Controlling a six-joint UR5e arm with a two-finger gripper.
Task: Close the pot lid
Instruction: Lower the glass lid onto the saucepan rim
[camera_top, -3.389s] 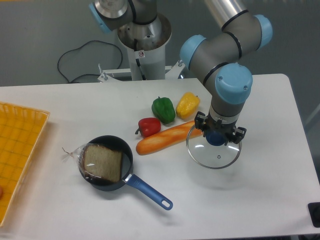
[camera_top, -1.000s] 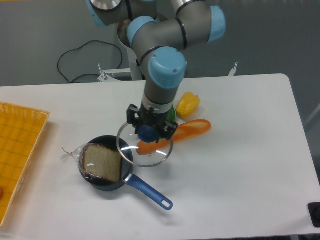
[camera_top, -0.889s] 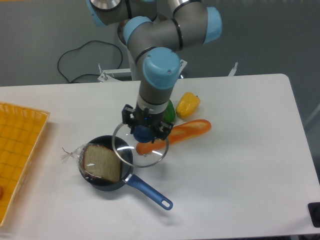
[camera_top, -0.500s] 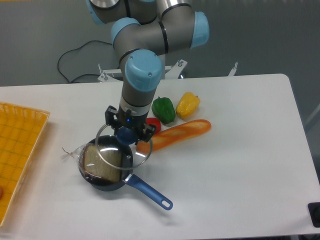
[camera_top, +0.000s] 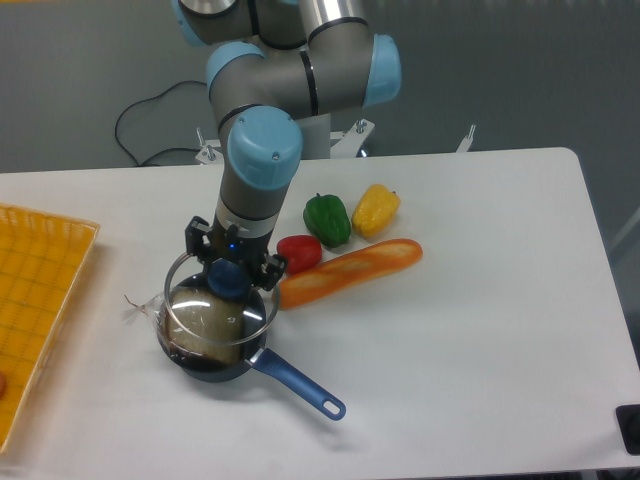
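A: Tool (camera_top: 231, 276) state?
B: Clamped on the blue knob of the lid (camera_top: 220, 303).
A: Lid position?
B: Over the pot (camera_top: 215, 350), left-centre of the table (camera_top: 480, 320); seating unclear.

A grey robot arm with light-blue joint caps reaches down from the upper middle, its wrist tilted slightly off straight down. Its black 2-finger pincer (camera_top: 230, 277) is clamped on a blue knob, fingers on either side.

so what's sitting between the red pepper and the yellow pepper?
The green pepper sits between the red pepper and the yellow pepper in the fixed camera view.
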